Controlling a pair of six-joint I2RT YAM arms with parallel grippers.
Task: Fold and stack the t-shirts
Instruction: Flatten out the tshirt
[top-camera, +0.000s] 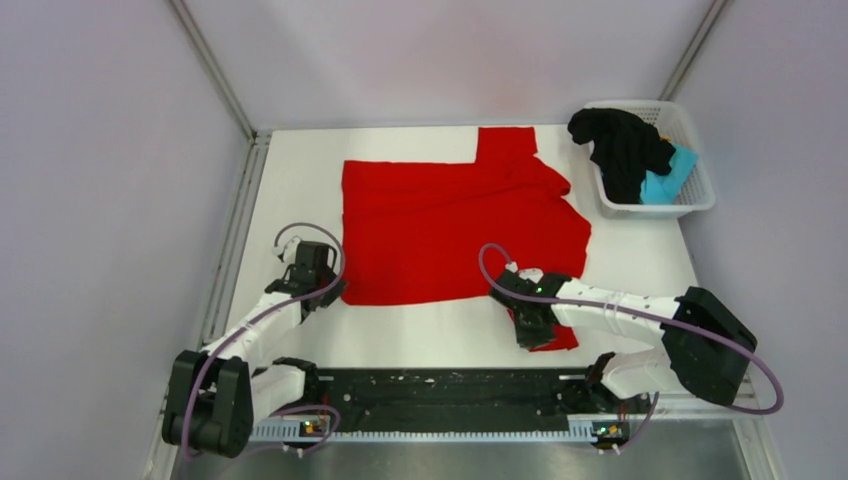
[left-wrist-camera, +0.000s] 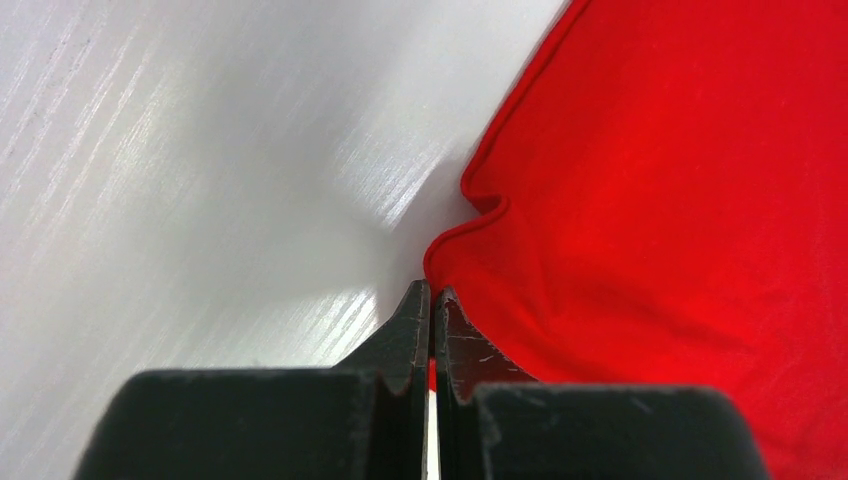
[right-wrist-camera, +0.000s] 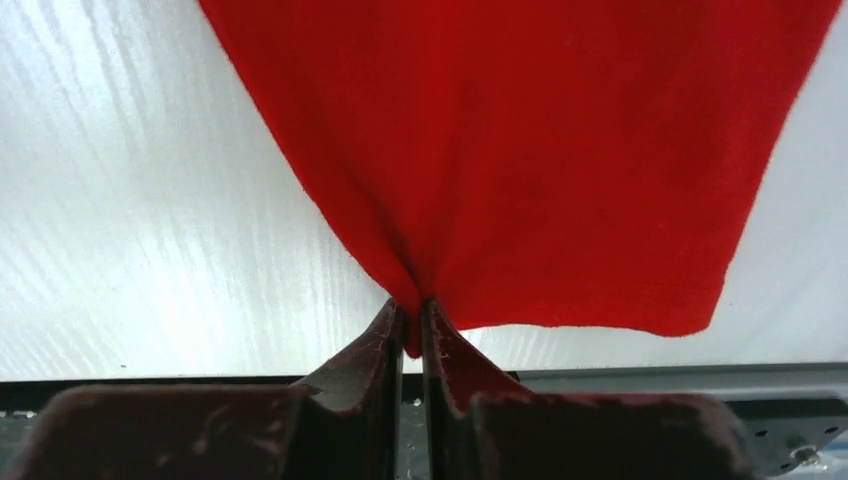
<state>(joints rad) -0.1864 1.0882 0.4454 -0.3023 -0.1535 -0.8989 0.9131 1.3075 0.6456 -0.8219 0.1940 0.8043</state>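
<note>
Not much of the job looks done from where I stand. The red t-shirt (top-camera: 450, 220) lies spread mostly flat on the table (top-camera: 290, 190), with no tidy fold in it that I can make out, only a few creases and one sleeve sticking out on the far side. The left gripper (top-camera: 330, 292) has its jaws pressed together on the shirt's hemmed corner. In its own wrist view the left gripper (left-wrist-camera: 432, 295) has the red t-shirt (left-wrist-camera: 680, 200) running away ahead of it and off to its right, with a sliver of red caught between the fingers. The right gripper (top-camera: 535, 332) is likewise clamped on cloth; seen from its wrist, the right gripper (right-wrist-camera: 413, 310) has the red t-shirt (right-wrist-camera: 520, 150) puckering into the closed jaws and fanning out ahead. I judge this to be the start of the first fold, both near corners pinched and nothing lifted over yet. Well beyond the right gripper and off to its right, the black t-shirt (top-camera: 620, 145) and the light blue t-shirt (top-camera: 662, 182) sit crumpled in the basket (top-camera: 655, 208), untouched. All three shirts are yet to be folded, and no stack exists.
</note>
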